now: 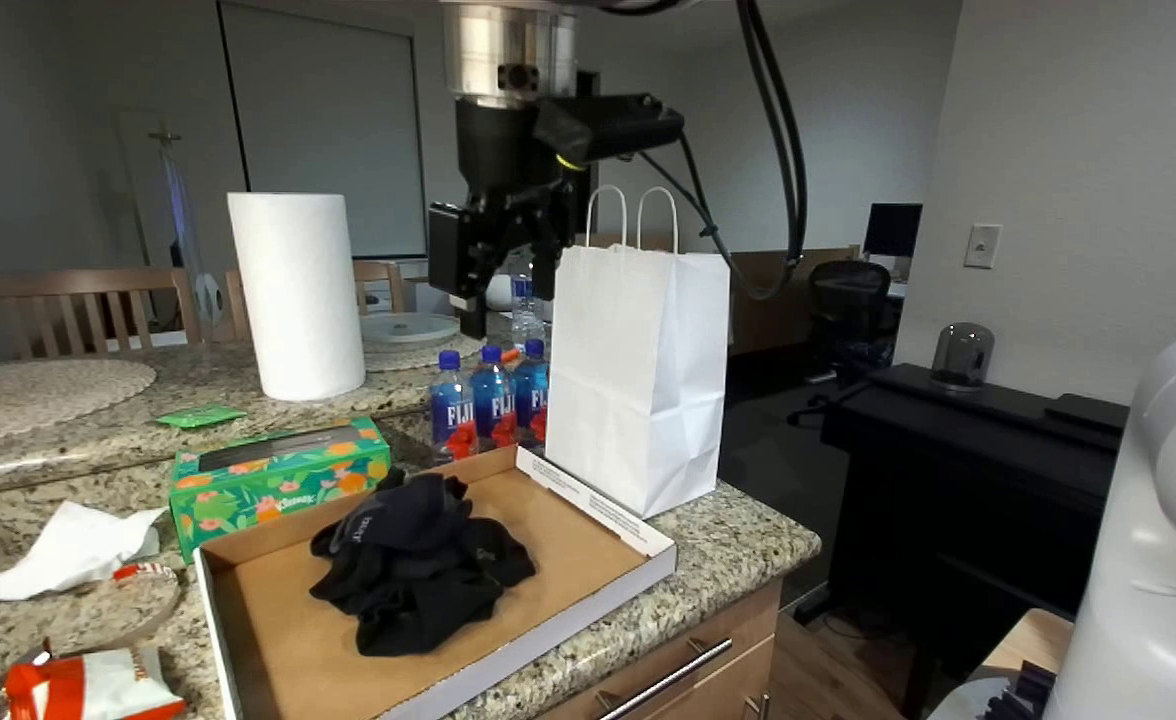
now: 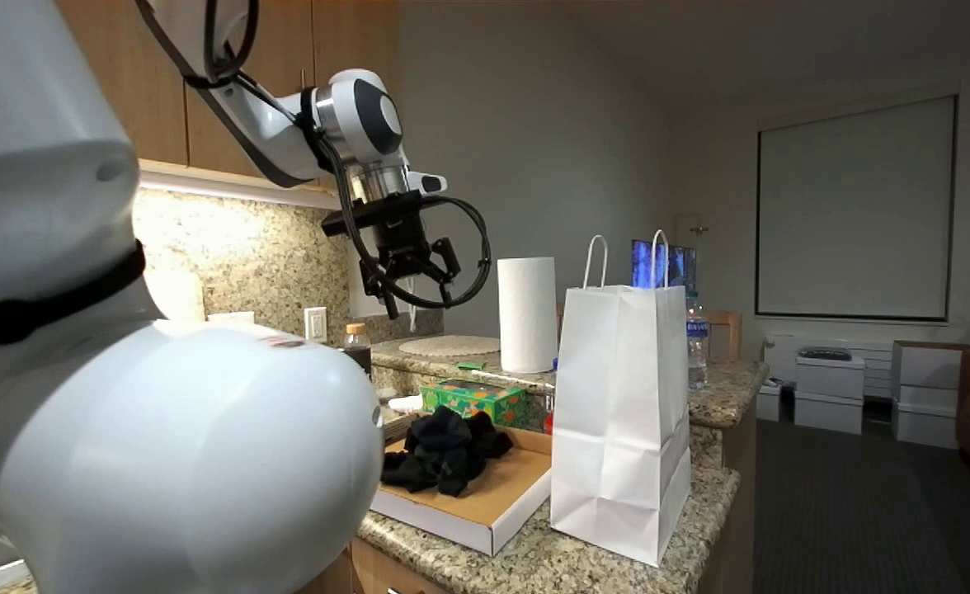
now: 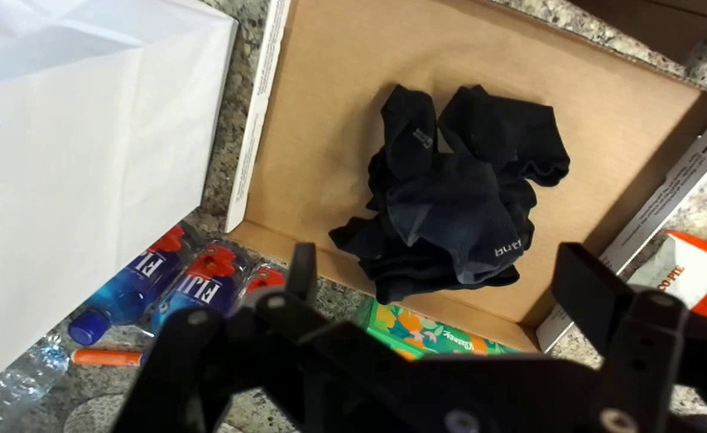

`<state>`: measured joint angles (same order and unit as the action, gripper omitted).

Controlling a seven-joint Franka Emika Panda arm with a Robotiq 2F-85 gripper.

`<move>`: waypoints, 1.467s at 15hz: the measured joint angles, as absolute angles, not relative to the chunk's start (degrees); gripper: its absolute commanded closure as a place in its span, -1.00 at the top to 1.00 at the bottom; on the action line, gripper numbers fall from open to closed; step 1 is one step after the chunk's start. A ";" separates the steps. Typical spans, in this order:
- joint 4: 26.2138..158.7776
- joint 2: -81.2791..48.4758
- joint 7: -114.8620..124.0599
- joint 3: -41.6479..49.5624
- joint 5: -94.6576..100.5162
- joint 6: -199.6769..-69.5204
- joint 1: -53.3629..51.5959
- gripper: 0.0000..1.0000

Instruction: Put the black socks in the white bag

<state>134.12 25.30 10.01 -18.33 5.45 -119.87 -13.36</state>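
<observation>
On the granite counter (image 1: pixel 748 532), the white bag (image 1: pixel 638 380) was seen upright, just beside one edge of the cardboard tray (image 1: pixel 578 530). Along the adjoining edge, three blue-capped bottles (image 1: pixel 493 395) were lined up by the corner nearest the bag, followed by a flowered tissue box (image 1: pixel 283 485); a red-and-white packet (image 1: pixel 98 688) was placed near the opposite edge from the bag. The black socks (image 1: pixel 418 570) were heaped inside the tray — parted from the bag by the tray's low wall. Above the heap, well clear of it, the jaws of the gripper (image 3: pixel 440 278) were spread wide — only air was held.
</observation>
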 measured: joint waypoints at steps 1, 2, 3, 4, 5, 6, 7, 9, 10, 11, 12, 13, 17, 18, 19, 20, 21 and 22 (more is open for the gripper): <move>133.58 24.36 10.27 -18.50 5.47 -120.00 -13.35 1.00; 133.24 23.85 10.32 -18.51 5.47 -120.01 -13.33 1.00; 133.04 23.70 10.32 -18.51 5.47 -120.01 -13.27 1.00; 132.95 23.70 10.32 -18.51 5.47 -120.01 -13.21 1.00; 132.92 23.71 10.32 -18.50 5.47 -120.00 -13.21 1.00; 132.92 23.66 10.32 -18.50 5.52 -120.00 -13.17 1.00; 132.88 23.43 10.32 -18.51 5.57 -120.00 -13.17 1.00; 132.38 21.77 10.32 -18.79 5.98 -120.98 -13.17 1.00; 131.94 20.25 10.32 -19.08 6.30 -122.32 -13.17 1.00; 131.30 18.39 10.49 -19.43 6.63 -123.88 -13.16 1.00; 130.49 16.28 11.22 -19.80 7.01 -125.42 -13.16 1.00; 129.45 13.99 12.39 -20.17 7.59 -126.53 -13.15 1.00; 124.82 5.30 16.99 -20.69 9.55 -127.03 -13.17 1.00; 123.95 3.48 17.64 -20.53 9.58 -127.03 -13.17 1.00; 123.22 1.67 18.19 -20.26 9.59 -127.03 -13.18 1.00; 122.58 -0.13 18.54 -19.93 9.59 -127.02 -13.22 1.00; 121.97 -1.96 18.75 -19.52 9.59 -127.02 -13.31 1.00; 121.36 -3.80 19.20 -19.01 9.59 -127.02 -13.52 1.00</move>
